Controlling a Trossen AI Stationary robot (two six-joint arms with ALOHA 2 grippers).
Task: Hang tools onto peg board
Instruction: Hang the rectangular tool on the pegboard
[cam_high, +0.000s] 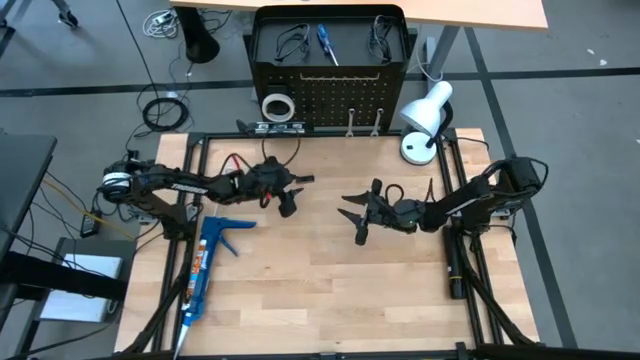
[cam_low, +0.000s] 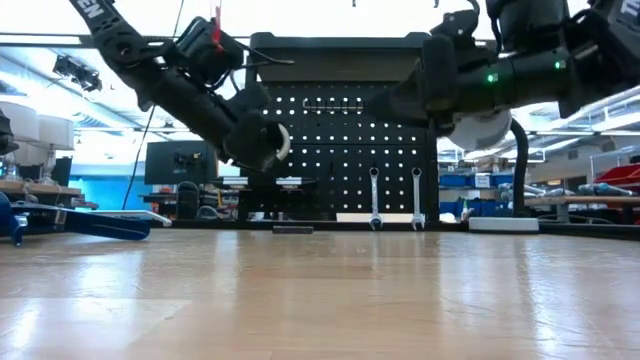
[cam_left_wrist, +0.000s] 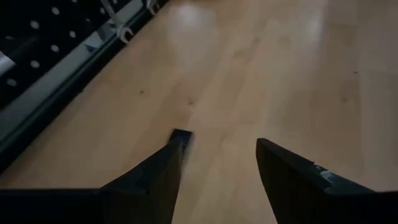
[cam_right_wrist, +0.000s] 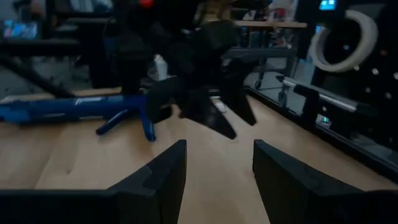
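Dark and jointed, both arms reach over the pale wooden table (cam_high: 330, 290) in the high view: the left gripper (cam_high: 291, 194) and right gripper (cam_high: 355, 218) face each other near the middle, each with jaws spread and empty. Beyond them stands the upright black perforated peg board (cam_high: 330, 85), carrying a white tape ring (cam_high: 277, 106), two silver wrenches (cam_high: 362, 124), black wire loops (cam_high: 290, 42) and a blue-handled screwdriver (cam_high: 326, 43). A white desk lamp (cam_high: 424, 118) stands beside it; a blue caulking gun (cam_high: 206, 262) lies on the near side of the left gripper. In the low view both arms hang above the table, partly hiding the board. The left wrist view shows wood between parted fingers (cam_left_wrist: 155, 180). The right wrist view shows spread fingers (cam_right_wrist: 283, 177) facing the blurred left gripper.
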